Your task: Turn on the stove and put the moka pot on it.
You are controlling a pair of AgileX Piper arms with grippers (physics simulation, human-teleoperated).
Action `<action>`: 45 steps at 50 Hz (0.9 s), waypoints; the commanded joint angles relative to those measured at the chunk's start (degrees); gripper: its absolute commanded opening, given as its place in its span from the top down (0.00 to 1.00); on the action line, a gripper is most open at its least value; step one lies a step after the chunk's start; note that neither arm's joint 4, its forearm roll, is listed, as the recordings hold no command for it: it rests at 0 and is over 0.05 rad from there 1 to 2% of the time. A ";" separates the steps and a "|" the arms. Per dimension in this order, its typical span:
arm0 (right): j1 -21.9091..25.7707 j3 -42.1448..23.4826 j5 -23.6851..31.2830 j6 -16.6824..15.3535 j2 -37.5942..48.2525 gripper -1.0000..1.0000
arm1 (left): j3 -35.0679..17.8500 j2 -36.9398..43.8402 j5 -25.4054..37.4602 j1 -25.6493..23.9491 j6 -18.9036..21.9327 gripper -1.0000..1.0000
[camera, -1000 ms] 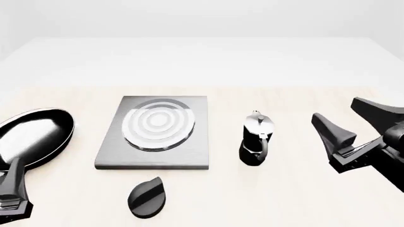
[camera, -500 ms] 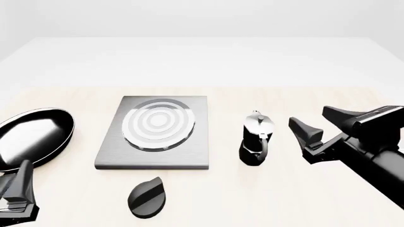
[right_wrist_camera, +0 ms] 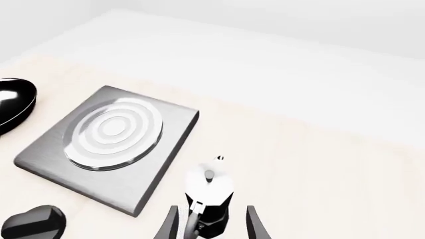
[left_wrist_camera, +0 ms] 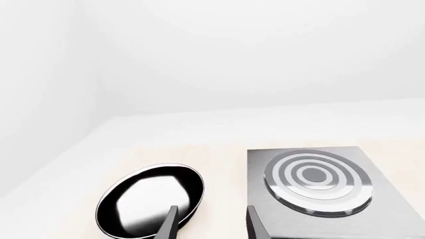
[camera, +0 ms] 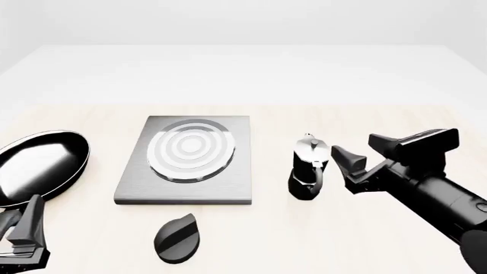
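The stove (camera: 182,185) is a flat dark-grey slab with silver ring burner, left of centre; its black oval knob (camera: 177,238) lies on the table in front of it. The moka pot (camera: 309,168), black base and silver top, stands upright to the stove's right. My right gripper (camera: 365,151) is open just right of the pot, apart from it. In the right wrist view the moka pot (right_wrist_camera: 209,199) sits just ahead of the spread fingers (right_wrist_camera: 168,224). My left gripper (camera: 27,228) is open low at the front left, near the pan handle, holding nothing.
A shiny black frying pan (camera: 38,165) lies left of the stove, also the frying pan (left_wrist_camera: 149,199) in the left wrist view beside the stove (left_wrist_camera: 319,179). The knob (right_wrist_camera: 33,224) shows at the corner of the right wrist view. Pale wooden tabletop stretches behind everything.
My right gripper has moved left, closing in on the moka pot, still open. The left gripper has shifted slightly right and lower. Pot, stove and knob have not moved.
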 commanded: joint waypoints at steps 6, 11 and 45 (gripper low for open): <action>0.43 0.29 -7.10 1.10 9.72 0.00 | 0.00 0.00 0.00 -0.61 -0.11 0.00; 1.40 0.41 -9.22 2.20 12.96 0.00 | 0.00 0.00 -0.01 -0.58 -0.06 0.00; 2.45 2.67 -16.19 4.62 21.03 0.00 | 0.00 0.00 0.34 -0.88 -0.22 0.00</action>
